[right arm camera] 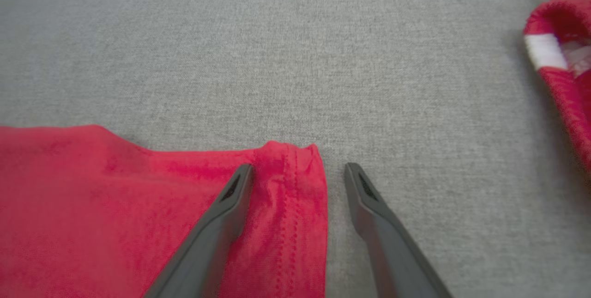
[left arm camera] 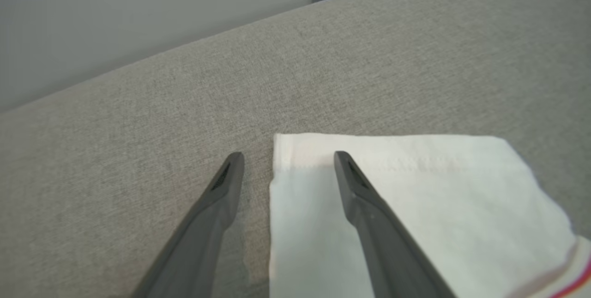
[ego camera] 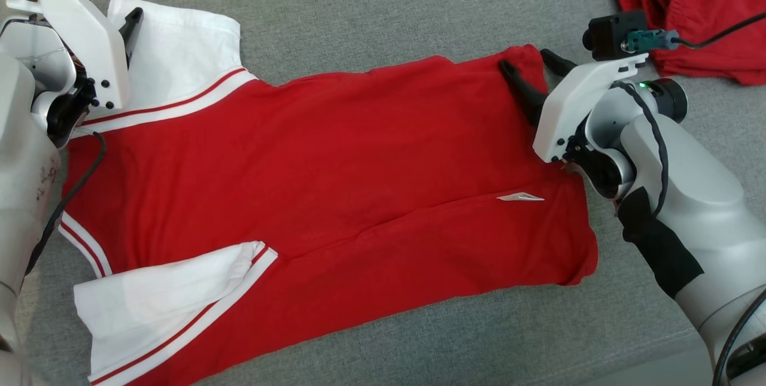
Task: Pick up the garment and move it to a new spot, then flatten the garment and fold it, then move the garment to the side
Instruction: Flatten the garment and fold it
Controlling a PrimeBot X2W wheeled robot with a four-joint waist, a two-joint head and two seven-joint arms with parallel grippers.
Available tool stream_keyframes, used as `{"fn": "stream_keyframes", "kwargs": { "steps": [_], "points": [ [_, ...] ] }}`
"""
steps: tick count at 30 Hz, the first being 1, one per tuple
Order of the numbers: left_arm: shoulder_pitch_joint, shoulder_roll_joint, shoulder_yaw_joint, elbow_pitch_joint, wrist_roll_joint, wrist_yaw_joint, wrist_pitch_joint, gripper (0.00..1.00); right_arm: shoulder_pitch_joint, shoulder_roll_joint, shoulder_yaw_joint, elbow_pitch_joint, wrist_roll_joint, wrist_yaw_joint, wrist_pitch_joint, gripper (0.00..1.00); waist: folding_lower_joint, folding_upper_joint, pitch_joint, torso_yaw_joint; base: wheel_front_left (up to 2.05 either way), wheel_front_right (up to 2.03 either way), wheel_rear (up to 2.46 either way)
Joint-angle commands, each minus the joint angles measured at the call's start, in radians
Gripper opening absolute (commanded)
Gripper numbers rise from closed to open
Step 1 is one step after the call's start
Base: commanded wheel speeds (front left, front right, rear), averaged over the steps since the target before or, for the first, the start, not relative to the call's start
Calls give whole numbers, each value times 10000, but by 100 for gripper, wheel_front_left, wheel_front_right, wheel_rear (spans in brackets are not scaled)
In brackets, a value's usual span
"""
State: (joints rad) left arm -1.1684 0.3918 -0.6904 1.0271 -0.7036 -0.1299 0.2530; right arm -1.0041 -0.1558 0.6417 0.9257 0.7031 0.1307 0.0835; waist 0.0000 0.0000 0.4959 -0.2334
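- Right gripper (ego camera: 523, 58), on the pale arm closest to the head camera, has its fingers spread wide and grips nothing. One finger lies over the shirt's hem corner, the other over bare cloth just beside it.
- Left gripper (left arm camera: 288, 155) is just as wide open and empty, with one finger over a white sleeve's corner and the other over bare cloth. Whether the tips touch down, I cannot tell.
- Surface (ego camera: 371, 3): grey woven cloth under everything.
- Shirt (ego camera: 335, 152): red and spread flat across the middle of the surface between the two grippers, hem toward the right one. A long crease crosses its lower half.
- Far sleeve (ego camera: 179, 57): white with red-striped trim, lying flat.
- Near sleeve (ego camera: 161, 296): the same white, folded in over the red body.
- Second garment (ego camera: 700, 9): red with white stripes, crumpled at the far right, apart from the shirt.
- Label (ego camera: 520, 197): small and white, on the red near the hem.
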Motion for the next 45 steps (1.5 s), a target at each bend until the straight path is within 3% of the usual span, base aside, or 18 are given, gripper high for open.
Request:
{"fn": "stream_keyframes", "kwargs": {
  "steps": [1, 5, 6, 7, 8, 9, 14, 25, 35, 41, 45],
  "points": [
    [-140, -14, -122, 108, -91, -10, 0, 100, -6, 101, 183, 164, 115, 2, 169, 100, 0, 0, 63, -38, 0, 0, 0],
    [-262, -132, -128, 528, -408, -10, 240, 100, -188, 159, 490, 274, 295, 2, 397, 100, 0, 0, 157, -93, 0, 0, 0],
    [-208, -222, -150, 546, -557, -10, 351, 97, -228, 163, 560, 339, 345, 2, 531, 100, 0, 0, 168, -98, 0, 0, 0],
    [-225, -235, -134, 566, -652, -11, 306, 84, -258, 169, 629, 404, 417, 2, 673, 100, 0, 0, 180, -96, 0, 0, 0],
    [-239, -231, -182, 619, -692, -10, 300, 20, -272, 185, 714, 397, 487, 2, 760, 64, 0, 0, 185, -89, 0, 0, 0],
    [-203, -259, -256, 665, -738, -10, 364, 0, -298, 173, 754, 371, 567, 2, 778, 0, 0, 0, 177, -74, 0, 0, 0],
    [-206, -257, -303, 690, -955, -8, -111, 0, -419, -36, 895, 386, 778, 1, 593, 0, 0, 0, 21, 69, 0, 0, 0],
    [482, -353, -442, -119, -1455, -9, -2413, 0, -206, -282, 684, 909, 729, 1, -1747, 0, 0, 0, -862, 747, 0, 0, 0],
    [2709, -459, -734, -1706, -1943, -9, -4673, 0, 1245, -656, 684, 982, 958, 1, -3247, 0, 0, 0, -2077, 1597, 0, 0, 0],
    [4328, -615, -258, -2869, -1988, 436, -5148, 0, 2295, -931, 176, 383, 950, 1, -3497, 0, 0, 0, -2612, 1858, 0, 0, 0],
    [5405, -711, 310, -4059, -1724, 904, -5186, 0, 3170, -1185, -712, -596, 503, 1, -3501, 0, 0, 0, -2861, 2004, 0, 0, 0]
  ]
}}
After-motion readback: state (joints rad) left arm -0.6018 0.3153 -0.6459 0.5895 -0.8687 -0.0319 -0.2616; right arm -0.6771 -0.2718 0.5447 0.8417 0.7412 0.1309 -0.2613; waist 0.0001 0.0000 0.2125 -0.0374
